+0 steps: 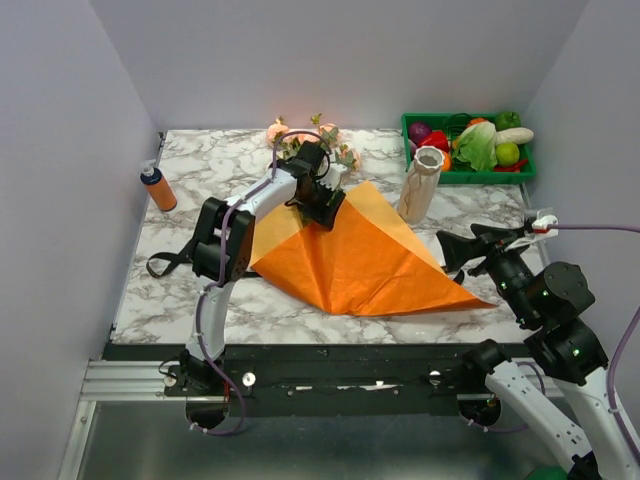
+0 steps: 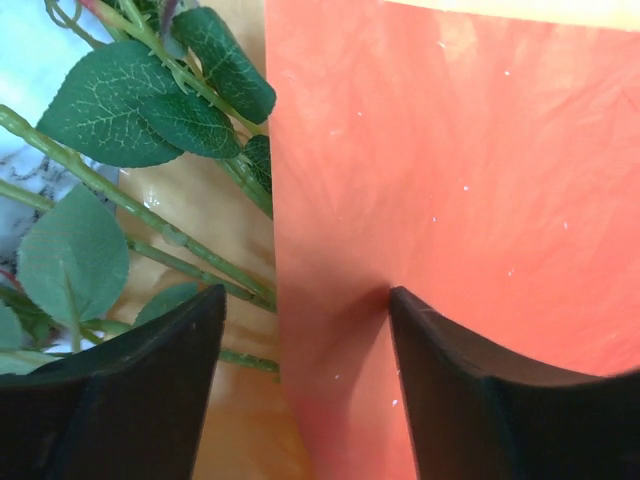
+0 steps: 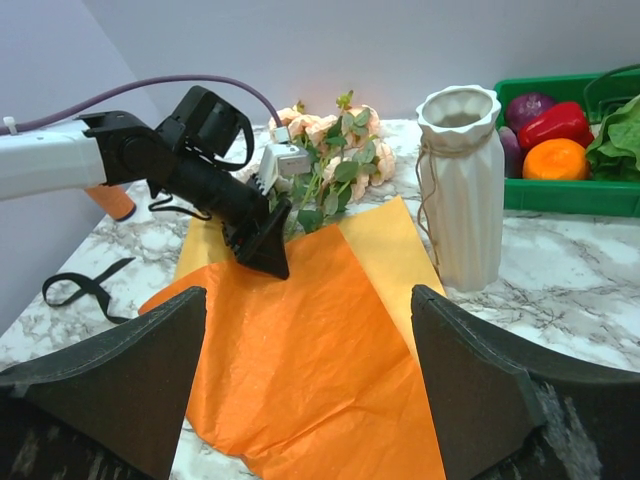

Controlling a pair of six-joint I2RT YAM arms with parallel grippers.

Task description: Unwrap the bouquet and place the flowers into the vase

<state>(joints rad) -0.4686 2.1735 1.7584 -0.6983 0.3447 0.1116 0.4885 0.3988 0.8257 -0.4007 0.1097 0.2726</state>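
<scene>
The bouquet's orange paper (image 1: 360, 255) lies spread flat on the marble table, its black ribbon (image 1: 165, 262) loose to the left. The flowers (image 1: 300, 135), peach roses on green stems (image 2: 150, 215), lie at the paper's far edge. My left gripper (image 1: 325, 205) is low over that edge. Its jaws stand apart with a raised fold of the paper (image 2: 450, 150) between them, the stems just left of it. The vase (image 1: 422, 185) stands upright to the right of the paper. My right gripper (image 1: 450, 250) hovers open and holds nothing near the paper's right corner, facing the paper (image 3: 300, 360) and the vase (image 3: 460, 190).
A green crate (image 1: 470, 145) of vegetables sits at the back right, behind the vase. A small orange bottle (image 1: 157, 188) stands at the left edge. Grey walls close in the table on three sides.
</scene>
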